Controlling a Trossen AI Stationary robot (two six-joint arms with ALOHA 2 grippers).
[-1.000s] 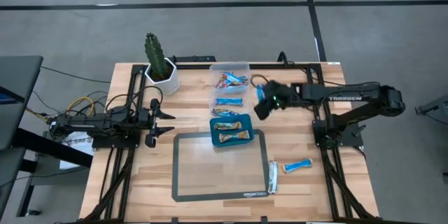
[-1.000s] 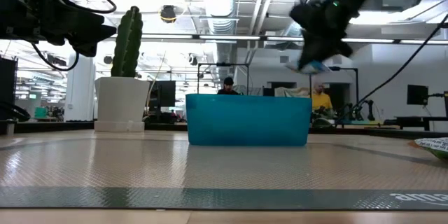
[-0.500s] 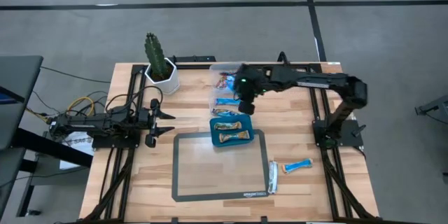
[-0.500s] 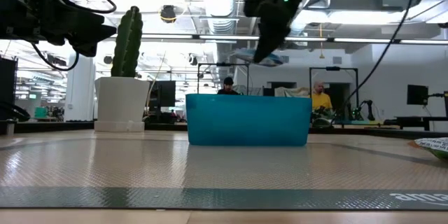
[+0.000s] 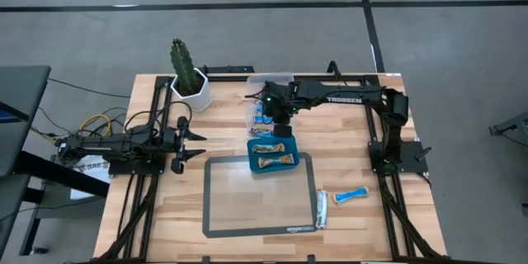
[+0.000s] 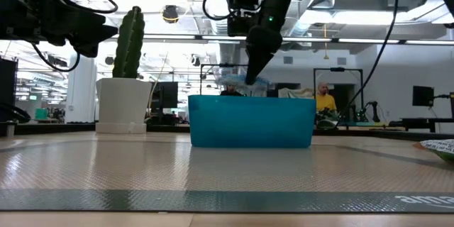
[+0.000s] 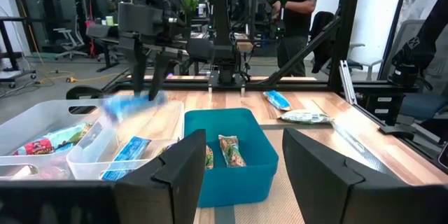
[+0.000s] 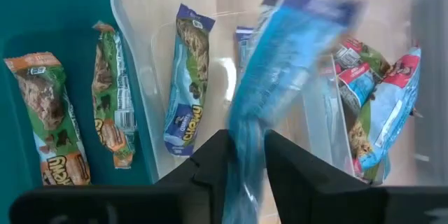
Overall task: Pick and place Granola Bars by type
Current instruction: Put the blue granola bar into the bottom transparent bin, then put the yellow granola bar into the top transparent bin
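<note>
My right gripper (image 8: 246, 175) hangs over the two clear bins (image 5: 271, 103) at the table's far middle, shut on a blurred blue-and-white granola bar (image 8: 280, 77). The nearer bin holds blue bars (image 8: 185, 84). The farther bin holds multicoloured bars (image 8: 371, 98). Two tan bars (image 5: 272, 155) lie flat in the teal tray (image 5: 252, 165). A blue bar (image 5: 350, 195) and a green-silver bar (image 5: 322, 209) lie on the table at the near right. My left gripper (image 7: 241, 175) waits open at the table's left side. My right gripper pinches the blue bar between its two fingers at one end (image 8: 245, 161). The fingers come from above, slanting down, and the bar runs on past them along their line. The bar is clear of the bins, just above the tray's rim (image 6: 248, 84) in the low view.
A cactus in a white pot (image 5: 188, 78) stands at the far left. A grey mat (image 5: 260, 210) covers the near middle of the table. Black frame rails (image 5: 388, 206) run along both sides. A person (image 7: 297, 7) stands in the room beyond.
My right gripper has swung toward the table's left edge, from right of the bins to above them. Its wrist has rolled and it now tips more steeply down. The blue bar has travelled with it and now hangs lower, just over the bins.
</note>
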